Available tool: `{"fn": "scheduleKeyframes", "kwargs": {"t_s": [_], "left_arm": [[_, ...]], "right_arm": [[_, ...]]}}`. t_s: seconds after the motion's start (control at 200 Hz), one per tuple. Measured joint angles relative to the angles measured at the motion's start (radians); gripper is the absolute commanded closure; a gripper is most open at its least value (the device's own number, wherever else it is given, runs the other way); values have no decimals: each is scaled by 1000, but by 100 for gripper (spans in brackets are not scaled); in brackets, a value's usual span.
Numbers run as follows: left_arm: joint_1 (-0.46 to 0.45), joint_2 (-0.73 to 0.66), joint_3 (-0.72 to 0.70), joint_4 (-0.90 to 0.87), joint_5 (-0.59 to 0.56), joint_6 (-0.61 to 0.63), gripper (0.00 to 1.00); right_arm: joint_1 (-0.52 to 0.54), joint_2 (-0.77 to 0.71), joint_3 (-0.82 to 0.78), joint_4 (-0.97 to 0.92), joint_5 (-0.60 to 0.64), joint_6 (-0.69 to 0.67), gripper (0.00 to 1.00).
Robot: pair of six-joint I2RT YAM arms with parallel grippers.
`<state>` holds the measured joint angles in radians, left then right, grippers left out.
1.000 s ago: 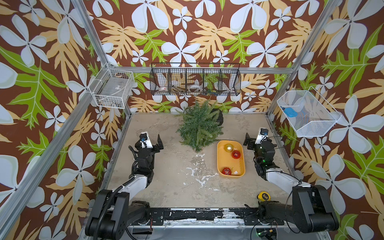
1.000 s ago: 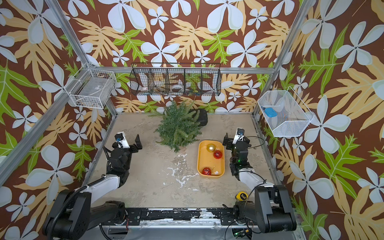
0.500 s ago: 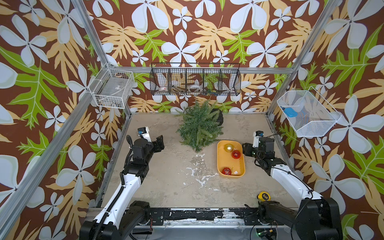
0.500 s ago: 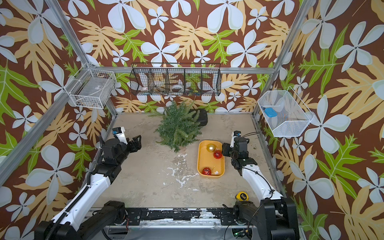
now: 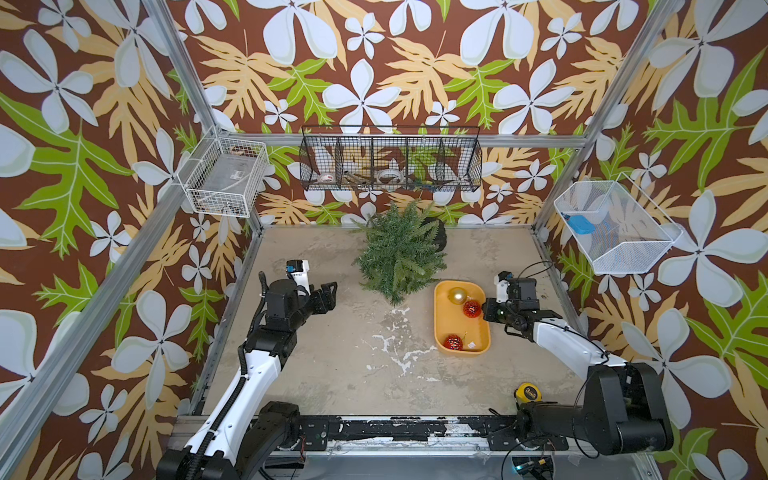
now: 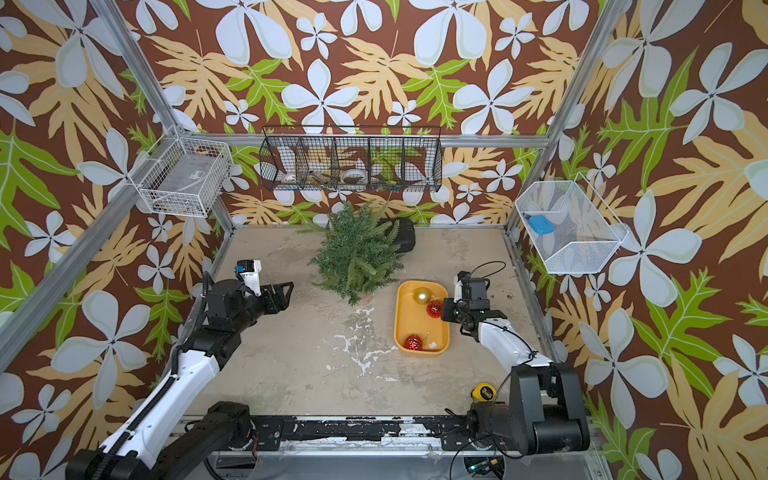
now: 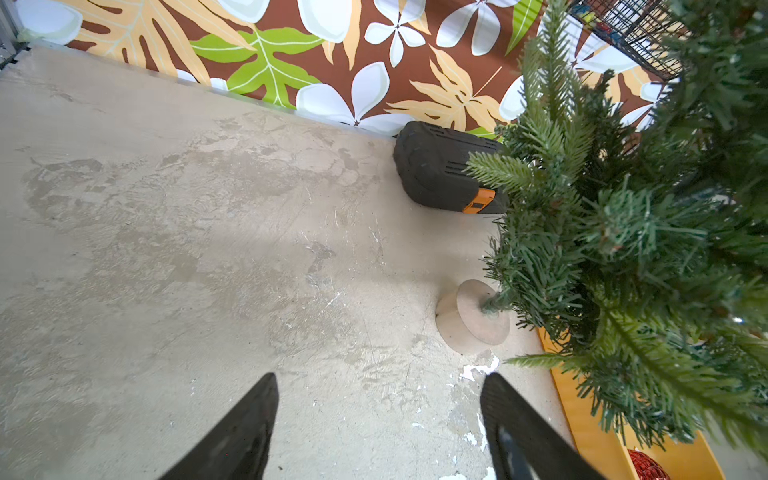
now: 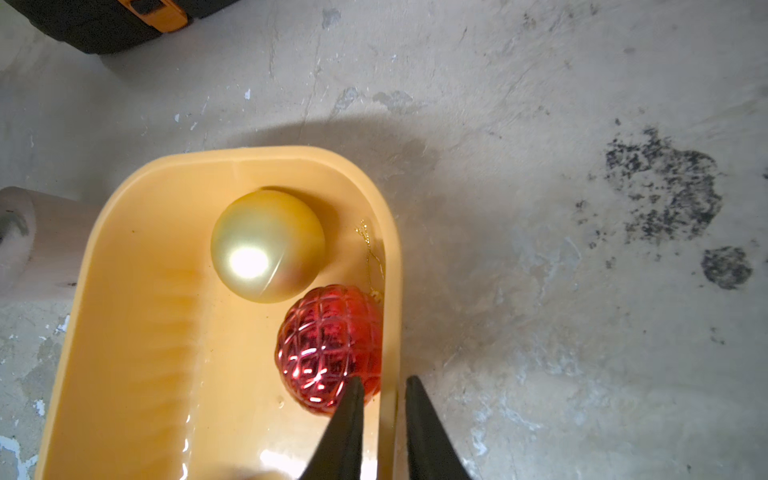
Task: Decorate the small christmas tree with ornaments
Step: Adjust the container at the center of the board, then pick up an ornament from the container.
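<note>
The small christmas tree (image 5: 399, 253) (image 6: 357, 253) stands at the back of the table on a round wooden foot (image 7: 469, 320). In front of it to the right lies a yellow tray (image 5: 437, 324) (image 8: 124, 232) holding three ornaments. They are a gold ball (image 5: 458, 295) (image 8: 268, 245), a red ball (image 5: 471, 308) (image 8: 328, 345) and a second red ball (image 5: 453, 342). My right gripper (image 5: 486, 309) (image 8: 382, 384) is shut on the tray's right rim, one finger inside beside the red ball, one outside. My left gripper (image 5: 330, 296) (image 7: 380, 382) hangs open and empty, left of the tree.
A black case (image 5: 436, 232) (image 7: 440, 166) with an orange latch lies behind the tree. A yellow tape measure (image 5: 528, 392) sits at the front right by my right arm's base. Wire baskets (image 5: 390, 164) hang on the back and side walls.
The left arm has moved a little to the right, and the right arm has come down to the tray. The right gripper has gone from open to shut over the tray's rim. The left gripper's jaws have narrowed a little.
</note>
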<state>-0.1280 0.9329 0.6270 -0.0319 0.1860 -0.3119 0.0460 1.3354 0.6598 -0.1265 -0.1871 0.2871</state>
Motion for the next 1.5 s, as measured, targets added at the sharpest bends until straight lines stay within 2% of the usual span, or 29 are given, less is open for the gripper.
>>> {"fn": "scheduleKeyframes", "kwargs": {"t_s": [0.2, 0.616, 0.676, 0.826, 0.901, 1.046, 1.121, 1.221, 1.361, 1.501], "left_arm": [[0, 24, 0, -1, 18, 0, 22], [0, 25, 0, -1, 24, 0, 22], [0, 25, 0, 0, 24, 0, 21], [0, 33, 0, 0, 24, 0, 21], [0, 38, 0, -1, 24, 0, 21], [0, 39, 0, -1, 24, 0, 21], [0, 36, 0, -1, 24, 0, 21], [0, 35, 0, -1, 24, 0, 20], [0, 34, 0, -1, 24, 0, 20], [0, 29, 0, -2, 25, 0, 20]], "right_arm": [[7, -7, 0, -7, 3, -3, 90], [118, -120, -86, -43, 63, 79, 89], [118, -134, -99, -40, 70, 95, 87], [120, -140, -105, -52, 100, 113, 74], [120, -147, -88, -73, 116, 120, 66], [124, -192, -22, -124, 140, 112, 58], [132, -210, 15, -145, 141, 101, 47], [138, -199, 54, -156, 74, 98, 36], [140, -104, 108, -159, -53, 119, 32], [140, -3, 153, -158, -115, 139, 25]]}}
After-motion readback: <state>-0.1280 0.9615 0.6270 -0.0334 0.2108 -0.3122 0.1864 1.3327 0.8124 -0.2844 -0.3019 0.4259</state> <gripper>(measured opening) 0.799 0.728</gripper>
